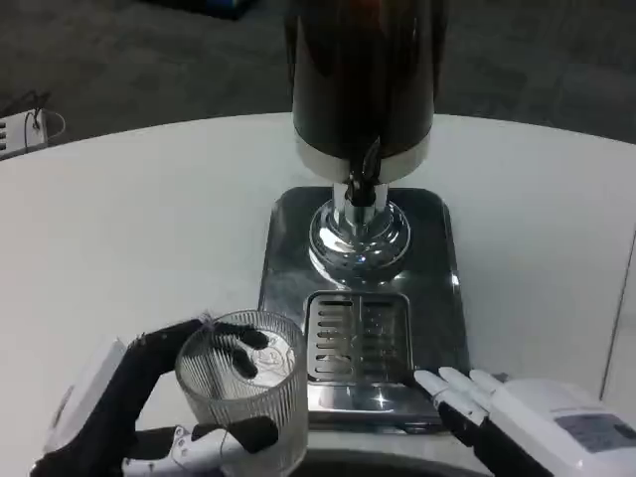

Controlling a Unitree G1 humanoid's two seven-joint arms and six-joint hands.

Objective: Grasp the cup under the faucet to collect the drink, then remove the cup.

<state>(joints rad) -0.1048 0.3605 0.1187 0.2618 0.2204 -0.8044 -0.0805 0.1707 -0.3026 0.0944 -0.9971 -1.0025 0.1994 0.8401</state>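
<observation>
A clear ribbed glass cup (243, 393) is held up off the table at the lower left of the dispenser base, and my left hand (149, 407) grips it with fingers wrapped around its far side and thumb across its near side. The cup looks empty. A dark drink dispenser (362, 75) rises at the top centre, its black faucet (363, 179) hanging over the chrome base (437, 288). A slotted drip tray (358, 336) lies below the faucet, to the right of the cup. My right hand (497, 407) rests by the base's front right corner, fingers stretched out, holding nothing.
The white round table (129, 229) spreads wide to the left and right of the dispenser. A small white object (25, 131) lies at the far left edge. Dark floor lies beyond the table's far rim.
</observation>
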